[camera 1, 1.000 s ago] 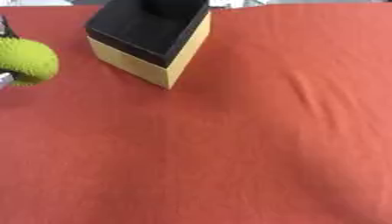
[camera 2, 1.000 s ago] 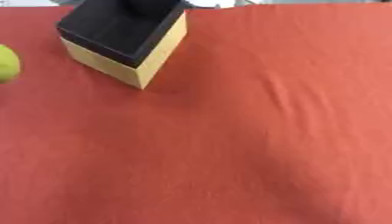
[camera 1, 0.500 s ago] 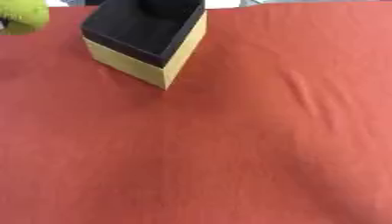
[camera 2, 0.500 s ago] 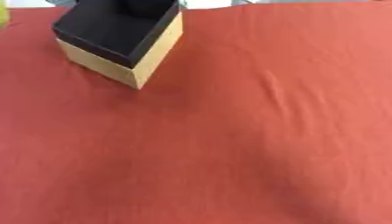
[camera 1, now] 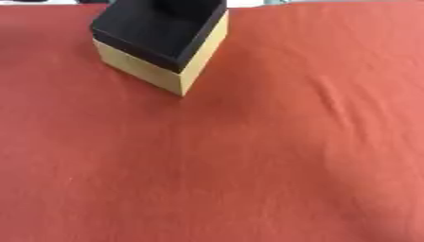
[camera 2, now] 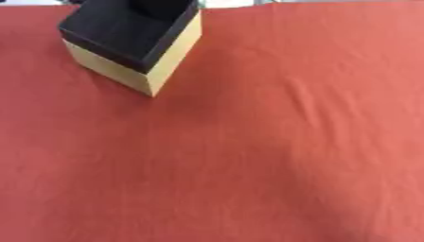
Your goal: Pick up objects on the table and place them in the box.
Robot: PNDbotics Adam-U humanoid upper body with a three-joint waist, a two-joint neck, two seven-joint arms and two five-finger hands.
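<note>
A box (camera 1: 157,45) with pale wooden sides and a black lining stands at the upper left of the red tablecloth (camera 1: 248,156), turned so one corner points toward me. A dark shape (camera 1: 189,5) sits at the box's far edge; I cannot make out what it is. Neither hand shows in either view. No loose object lies on the cloth.
The red cloth has a few shallow wrinkles (camera 1: 331,97) right of centre. A pale strip of background (camera 2: 25,2) shows along the top edge.
The fuzzy yellow-green ball in my left gripper, seen at the left edge, rose toward the upper left corner and has left the view. The box has not moved.
</note>
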